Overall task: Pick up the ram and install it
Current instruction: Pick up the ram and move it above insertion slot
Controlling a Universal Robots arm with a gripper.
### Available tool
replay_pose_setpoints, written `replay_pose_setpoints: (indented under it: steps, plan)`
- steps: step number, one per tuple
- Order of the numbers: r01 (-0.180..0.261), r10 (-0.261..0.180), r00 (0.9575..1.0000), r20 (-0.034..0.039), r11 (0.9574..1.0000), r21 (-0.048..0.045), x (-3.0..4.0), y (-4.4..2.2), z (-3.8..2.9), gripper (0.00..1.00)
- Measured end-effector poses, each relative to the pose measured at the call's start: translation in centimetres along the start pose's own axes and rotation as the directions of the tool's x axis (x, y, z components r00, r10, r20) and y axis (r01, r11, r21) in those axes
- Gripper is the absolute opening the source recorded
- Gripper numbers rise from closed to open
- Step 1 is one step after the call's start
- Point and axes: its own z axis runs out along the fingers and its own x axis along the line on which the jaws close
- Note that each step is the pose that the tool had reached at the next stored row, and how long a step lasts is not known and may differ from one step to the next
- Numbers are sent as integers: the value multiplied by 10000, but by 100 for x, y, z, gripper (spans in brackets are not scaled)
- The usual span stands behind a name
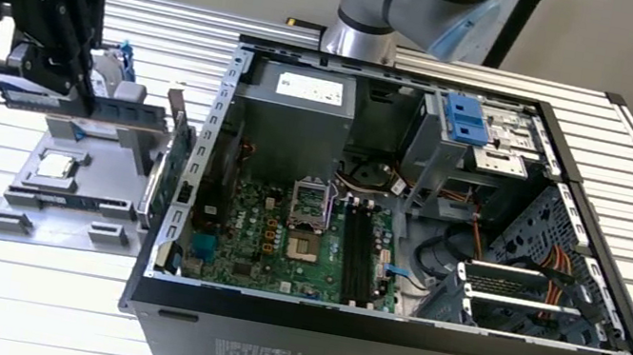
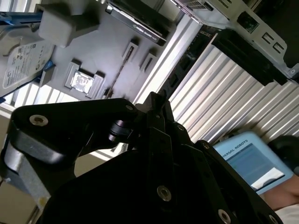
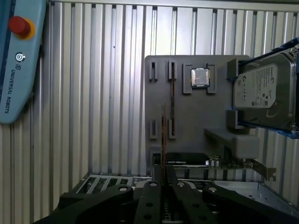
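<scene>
The tool (image 3: 163, 179) seemingly grips the ram (image 3: 163, 135) edge-on.

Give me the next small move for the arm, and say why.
Probably carry the ram toward the exterior view's right, over the wall of the case. The gripper looks shut on the ram, held above the grey tray, and the motherboard's long slots lie inside the open case.

The exterior view overlooks the case (image 1: 390, 354); both wrist views face the fixture (image 3: 196, 116) (image 2: 105, 49).
</scene>
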Motion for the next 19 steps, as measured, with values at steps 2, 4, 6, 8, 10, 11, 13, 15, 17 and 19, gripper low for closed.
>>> replay_pose_setpoints:
  steps: [2,4,6,8,10,11,13,15,17,19]
  plan:
    - [0,0,10000,0,10000,0,1,-16,0,0]
    - [0,0,10000,0,10000,1,1,-32,0,0]
    - [0,0,10000,-1,10000,-1,1,-49,-1,0]
    - [0,0,10000,0,10000,0,2,-65,0,0]
    - [0,0,10000,0,10000,0,2,-81,0,0]
    - [0,0,10000,0,10000,0,2,-89,-1,0]
    - [0,0,10000,1,10000,1,3,-105,0,0]
    - [0,0,10000,0,10000,1,3,-120,-1,0]
    - [0,0,10000,0,10000,1,3,-136,-1,0]
    - [0,0,10000,0,10000,0,4,-152,-1,0]
